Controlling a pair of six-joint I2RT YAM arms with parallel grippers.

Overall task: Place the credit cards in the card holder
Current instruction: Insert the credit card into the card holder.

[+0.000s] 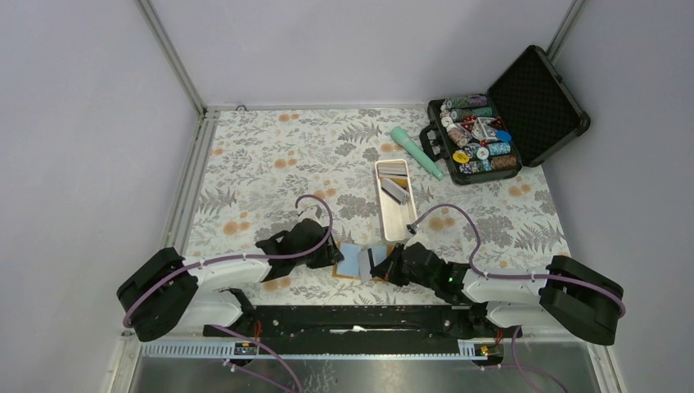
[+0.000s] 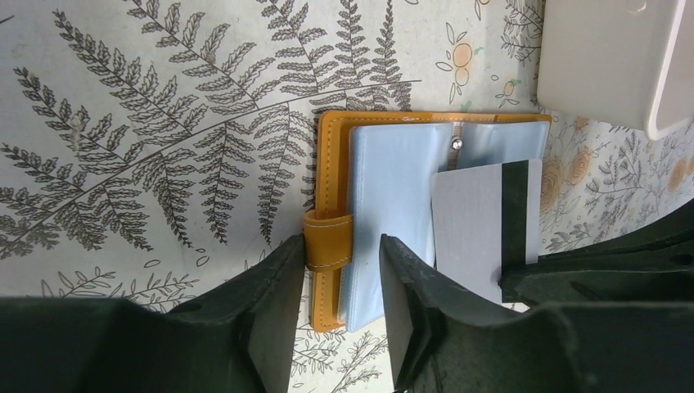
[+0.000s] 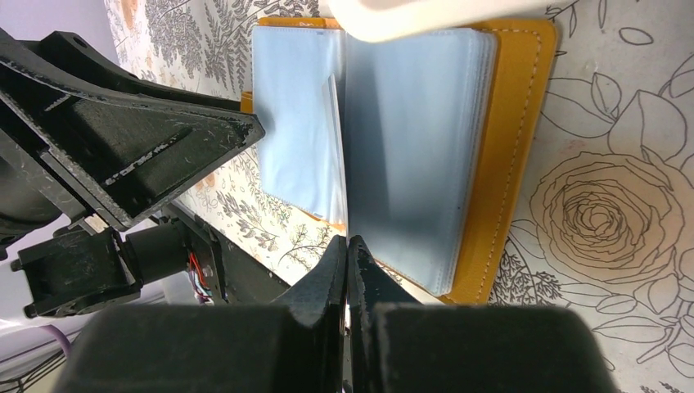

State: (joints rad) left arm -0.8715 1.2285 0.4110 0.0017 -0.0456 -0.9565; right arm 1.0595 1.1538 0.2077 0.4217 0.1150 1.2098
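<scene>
- A table [image 1: 270,164] covered in a fern-and-flower print fills a grey-walled booth. A black case [image 1: 536,102] of poker chips lies open at its far right corner.
- The card holder [image 2: 393,205] lies open on the cloth at the near edge, between the two arms, with its pale blue pockets facing up.
- The left gripper [image 2: 342,254] has its jaws apart, one on each side of the holder's snap tab [image 2: 327,241] and orange edge. Neither looks pressed against it.
- The right gripper [image 3: 348,246] has its jaws together, pinching a grey card [image 2: 470,229] with a dark stripe.
- That card hangs over the holder's right-hand page. Its thin edge shows near the fold in the right wrist view, and I cannot tell whether it has entered a pocket.
- More cards [image 1: 395,189] lie in the white tray [image 1: 385,214] just beyond the holder.
- Progress looks early. The pockets in view seem empty, one card is at the holder, and the ones in the tray are yet to be fetched.
- The step in hand seems to be steadying the holder and sliding this card in.
</scene>
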